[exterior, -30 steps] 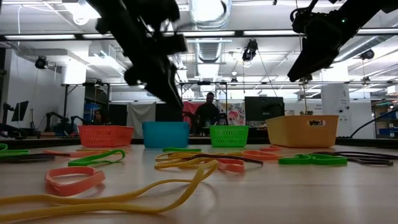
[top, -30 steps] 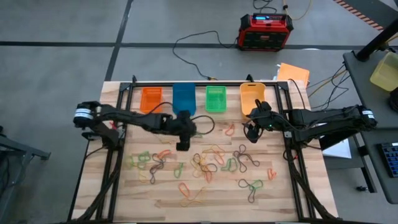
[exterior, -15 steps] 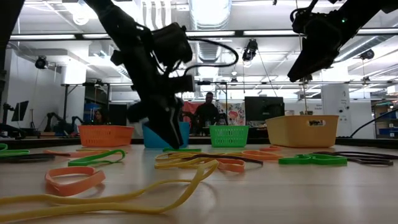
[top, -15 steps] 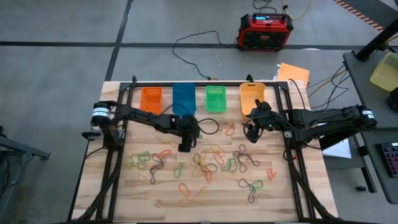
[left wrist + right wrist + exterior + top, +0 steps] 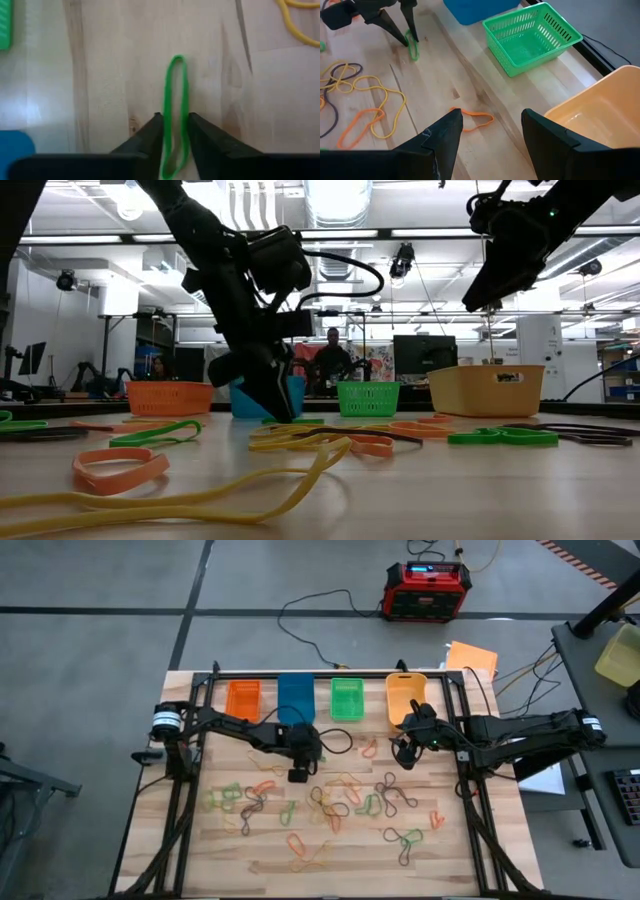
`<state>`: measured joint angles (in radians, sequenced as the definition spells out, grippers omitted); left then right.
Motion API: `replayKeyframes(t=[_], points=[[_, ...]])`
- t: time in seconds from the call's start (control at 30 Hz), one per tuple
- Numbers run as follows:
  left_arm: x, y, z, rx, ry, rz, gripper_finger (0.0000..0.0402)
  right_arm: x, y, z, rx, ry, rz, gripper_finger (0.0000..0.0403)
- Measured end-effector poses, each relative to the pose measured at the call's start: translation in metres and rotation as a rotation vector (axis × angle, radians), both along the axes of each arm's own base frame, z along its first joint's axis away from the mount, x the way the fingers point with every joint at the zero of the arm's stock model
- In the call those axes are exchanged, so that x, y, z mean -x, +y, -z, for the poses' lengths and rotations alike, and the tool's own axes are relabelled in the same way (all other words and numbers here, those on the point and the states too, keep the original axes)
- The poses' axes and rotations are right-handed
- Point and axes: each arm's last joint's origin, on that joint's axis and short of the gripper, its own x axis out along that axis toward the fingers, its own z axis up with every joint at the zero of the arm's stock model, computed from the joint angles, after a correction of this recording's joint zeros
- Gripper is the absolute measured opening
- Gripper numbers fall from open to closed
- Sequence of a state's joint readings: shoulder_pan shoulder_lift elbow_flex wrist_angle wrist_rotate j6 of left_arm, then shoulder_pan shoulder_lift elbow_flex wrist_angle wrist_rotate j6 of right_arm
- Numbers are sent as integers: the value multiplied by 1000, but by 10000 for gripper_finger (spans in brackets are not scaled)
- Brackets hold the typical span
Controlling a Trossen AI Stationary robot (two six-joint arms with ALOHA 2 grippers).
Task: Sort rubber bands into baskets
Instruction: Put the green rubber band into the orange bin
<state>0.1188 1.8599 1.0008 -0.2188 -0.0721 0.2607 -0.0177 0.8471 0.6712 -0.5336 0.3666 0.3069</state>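
Many rubber bands (image 5: 330, 802) in green, orange, yellow and black lie scattered on the wooden table. The baskets stand in a row at the far edge: orange (image 5: 243, 700), blue (image 5: 295, 698), green (image 5: 347, 698) and yellow-orange (image 5: 405, 698). My left gripper (image 5: 175, 126) is down at the table in front of the blue basket, shut on a green rubber band (image 5: 176, 95). My right gripper (image 5: 490, 135) hangs open, high above the table in front of the yellow-orange basket, with nothing between its fingers. My left gripper has the green band's two long sides (image 5: 167, 131) between its two fingers, which squeeze the loop narrow. The fingers slant down from the left side and lie along the loop, at its end nearer the wrist. The band's far end (image 5: 176, 59) lies flat on the table.
An orange band (image 5: 472, 119) lies alone in front of the green basket. Yellow and black bands (image 5: 365, 95) lie near the table's middle. A red-and-black box (image 5: 428, 590) with cables stands on the floor beyond the table. People show in the room behind.
My left gripper has come down from above the bands to the table top, moving slightly toward the near edge. It now stands over the green band in front of the blue basket.
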Motion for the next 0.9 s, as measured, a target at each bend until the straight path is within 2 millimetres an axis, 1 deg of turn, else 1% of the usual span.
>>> replayKeyframes(t=[0.07,0.13,0.33,0.47,0.63,0.8,0.9], points=[[0,0,0,6,0,4,24,0,0,0,0,0,0,199],[0,-1,0,19,-1,1,7,0,0,0,0,0,0,199],[0,-1,-1,47,-9,-32,1,0,0,0,0,0,0,199],[3,-4,-10,53,-25,-40,0,0,0,0,1,0,0,199],[5,-5,-39,54,-130,-49,0,-5,0,2,36,-43,-33,199],[14,-6,-79,59,-272,-64,0,-10,0,9,101,-110,-95,199],[22,-7,-102,58,-346,-65,0,-13,0,15,139,-176,-136,199]])
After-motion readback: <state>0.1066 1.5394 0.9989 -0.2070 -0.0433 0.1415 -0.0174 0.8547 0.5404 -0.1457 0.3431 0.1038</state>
